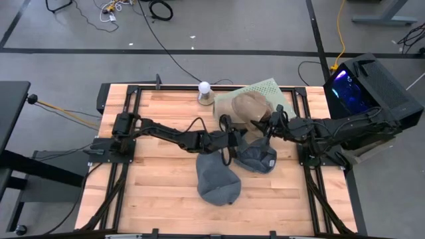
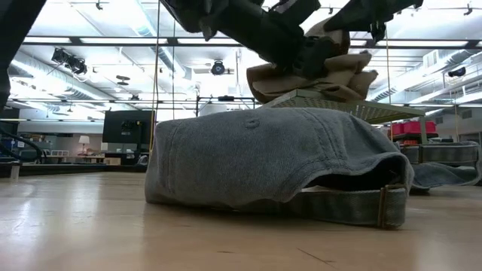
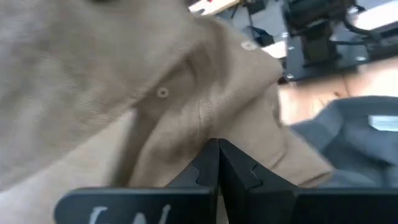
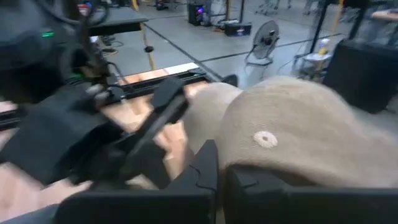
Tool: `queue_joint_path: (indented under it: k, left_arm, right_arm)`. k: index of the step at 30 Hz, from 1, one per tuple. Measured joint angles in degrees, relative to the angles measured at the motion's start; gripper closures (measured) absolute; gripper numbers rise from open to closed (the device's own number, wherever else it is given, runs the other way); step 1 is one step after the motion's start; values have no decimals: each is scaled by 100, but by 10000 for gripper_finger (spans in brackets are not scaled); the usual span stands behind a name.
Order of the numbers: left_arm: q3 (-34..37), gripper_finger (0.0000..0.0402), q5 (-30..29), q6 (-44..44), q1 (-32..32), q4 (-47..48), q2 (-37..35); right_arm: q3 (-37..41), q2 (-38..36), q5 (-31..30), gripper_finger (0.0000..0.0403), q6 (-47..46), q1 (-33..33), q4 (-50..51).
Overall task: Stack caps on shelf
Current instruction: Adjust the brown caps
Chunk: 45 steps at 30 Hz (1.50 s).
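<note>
A tan cap (image 1: 247,106) sits on top of other tan fabric on the pale green perforated shelf (image 1: 269,85), near the table's far edge. My left gripper (image 1: 230,131) is shut at the cap's left side. My right gripper (image 1: 271,124) is shut at its right side. Two blue-grey caps lie on the table nearer me: one (image 1: 216,178) in the middle, the other (image 1: 257,157) just right of it. In the low view the near blue-grey cap (image 2: 271,158) fills the front, with the tan stack (image 2: 331,75) on the shelf (image 2: 339,102) behind it. My left gripper (image 3: 217,158) has its fingers closed on the tan cap's fabric low on its left side (image 3: 186,146), coming level from the table's left. The fingers hide how many layers they have. The cap rests on the stack on the shelf. My right gripper (image 4: 217,165) is closed at the lower edge of the tan cap's crown (image 4: 249,155), on its right side, coming level from the table's right. One of the crown's eyelets shows just beyond the fingers. The fingers cover the place of contact.
A small white round object (image 1: 204,89) stands on the table left of the shelf. A black box with blue light (image 1: 358,83) sits off the table's right far corner. Bare wood lies along the table's near edge and left half (image 1: 153,179).
</note>
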<state>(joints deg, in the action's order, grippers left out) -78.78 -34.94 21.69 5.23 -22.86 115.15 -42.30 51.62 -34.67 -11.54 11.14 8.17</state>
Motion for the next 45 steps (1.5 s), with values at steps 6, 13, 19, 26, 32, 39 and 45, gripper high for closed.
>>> queue_joint_path:
  k: [6,13,19,26,32,39,45]
  left_arm:
    - [0,397,-72,5,-126,-329,5]
    - [0,389,-677,329,-60,-345,5]
    - [0,396,-982,294,-56,-351,5]
    - [0,390,-798,275,317,-357,5]
    - [0,398,-664,362,722,-353,3]
    - [0,392,-537,-38,482,-27,1]
    - [0,398,-119,-351,74,63,1]
  right_arm:
    - [0,1,401,400,-225,7,115]
    - [0,-1,515,401,-469,7,367]
    - [0,-1,736,401,-606,7,396]
    - [0,-3,565,401,-643,12,611]
    - [0,-3,520,401,-619,11,610]
    - [0,-3,567,401,-662,11,482]
    - [0,-3,646,401,-762,11,480]
